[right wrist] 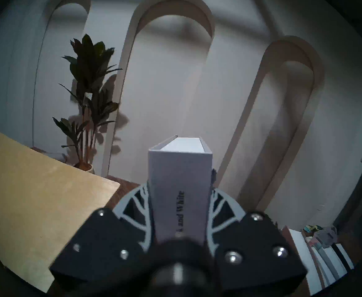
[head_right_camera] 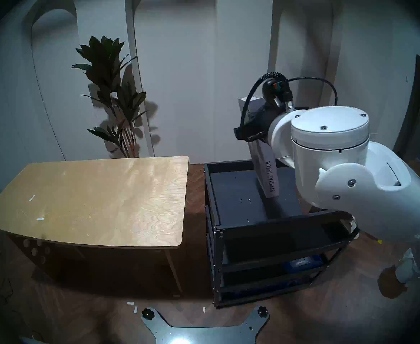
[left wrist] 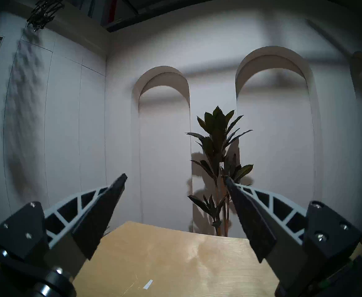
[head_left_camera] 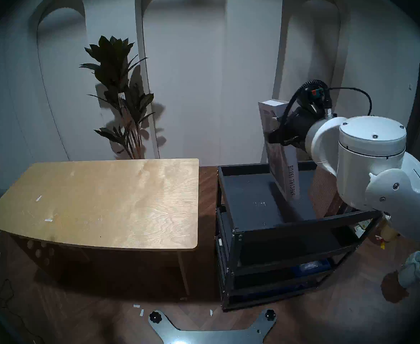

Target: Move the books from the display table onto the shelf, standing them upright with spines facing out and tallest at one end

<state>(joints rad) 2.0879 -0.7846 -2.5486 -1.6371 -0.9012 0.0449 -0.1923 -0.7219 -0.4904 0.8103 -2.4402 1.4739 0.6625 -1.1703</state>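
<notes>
Above the shelf's [head_left_camera: 266, 226] top tray, the right gripper's [right wrist: 179, 204] fingers clamp a white "SPECIAL ISSUE" book [head_left_camera: 282, 167], upright and slightly tilted. Over the bare tabletop [head_left_camera: 99, 202], the left gripper's [left wrist: 175, 178] fingers gape wide, empty.

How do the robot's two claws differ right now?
The left gripper stands wide open and holds nothing; the right gripper is clamped on a white book. The left gripper hangs beside the plywood table; the right gripper holds its book standing, a little tilted, over the black rack's top tray. Both have the same dark fingers with pale ribbed backs.
</notes>
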